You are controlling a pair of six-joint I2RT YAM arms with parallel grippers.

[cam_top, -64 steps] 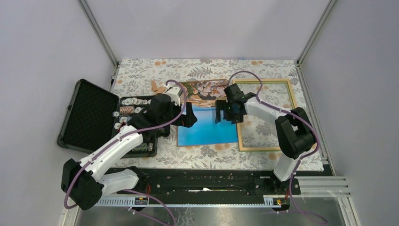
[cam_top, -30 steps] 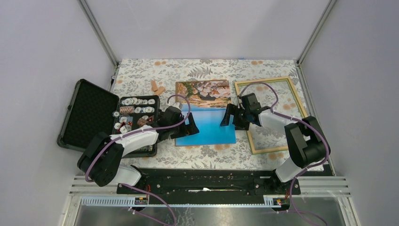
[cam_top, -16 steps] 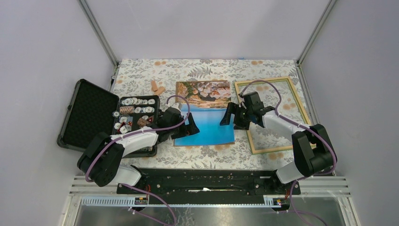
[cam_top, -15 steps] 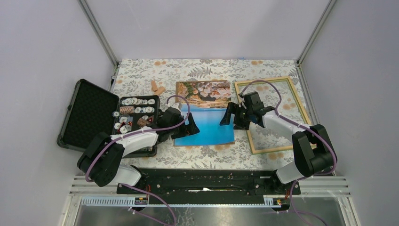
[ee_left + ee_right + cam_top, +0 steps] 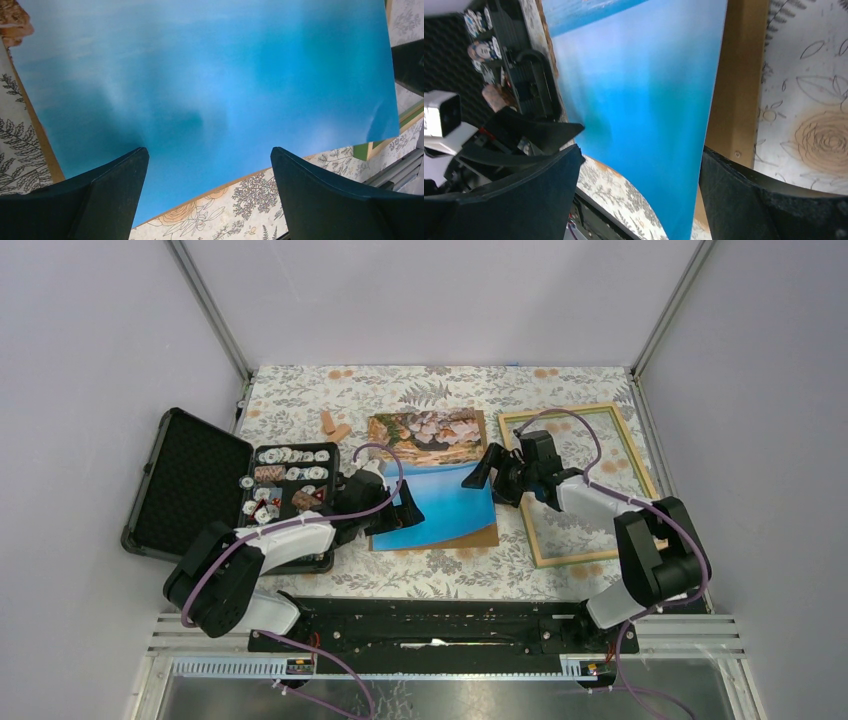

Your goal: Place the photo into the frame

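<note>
The photo (image 5: 440, 505) lies between the chip case (image 5: 195, 488) at left and the frame (image 5: 572, 559) at right.

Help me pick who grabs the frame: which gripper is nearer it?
Right. The right gripper sits at the right edge of the photo, beside the left rail of the frame; the left gripper is at the photo's left edge, across the photo from the frame.

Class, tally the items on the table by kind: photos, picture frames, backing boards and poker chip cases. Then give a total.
photo: 1
frame: 1
backing board: 1
poker chip case: 1
Total: 4
</note>
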